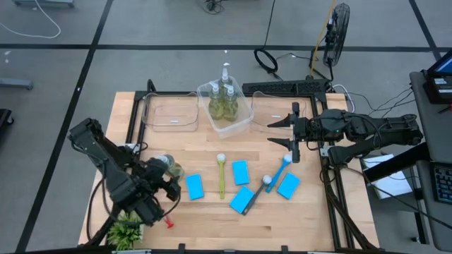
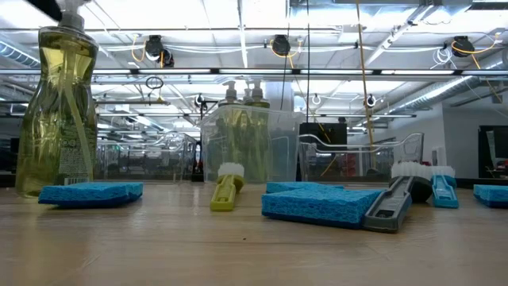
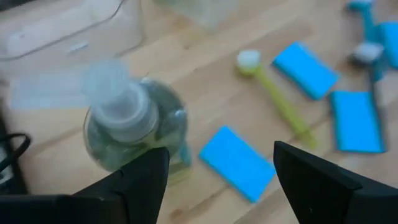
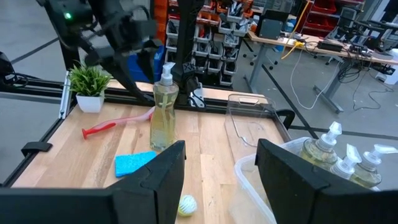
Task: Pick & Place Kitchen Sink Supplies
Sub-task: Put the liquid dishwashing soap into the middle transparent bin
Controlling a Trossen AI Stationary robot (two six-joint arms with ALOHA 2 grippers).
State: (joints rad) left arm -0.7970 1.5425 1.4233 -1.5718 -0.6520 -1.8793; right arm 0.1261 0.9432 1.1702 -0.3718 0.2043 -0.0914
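From my remote seat I see a clear pump bottle (image 1: pixel 168 167) standing upright on the wooden table (image 1: pixel 205 219) near its left edge, yellow-green liquid filling most of it, a white pump head on top and a printed label low on its side. My left gripper (image 3: pixel 221 168) hovers above and just beside it, fingers spread and holding nothing. Three more pump bottles (image 1: pixel 224 102) of the same make stand together in the middle clear tub (image 1: pixel 244 123) at the back of the table; the clear tubs on either side of it hold none of the supplies.

Four light-blue rectangular sponges lie flat on the wood: one (image 1: pixel 194 186) just beside the lone bottle, the others spread toward the right. A yellow-green dish brush (image 1: pixel 220 176) with a white head lies between the first two sponges. A blue brush (image 1: pixel 279 171) and a darker, grey-handled one (image 1: pixel 256 195) lie among the right-hand sponges, and a red brush (image 4: pixel 115 124) lies near the small potted plant (image 1: pixel 126 229) at the table's front left corner.

My right gripper (image 4: pixel 221 171) waits over the right-hand tub, jaws apart and empty.
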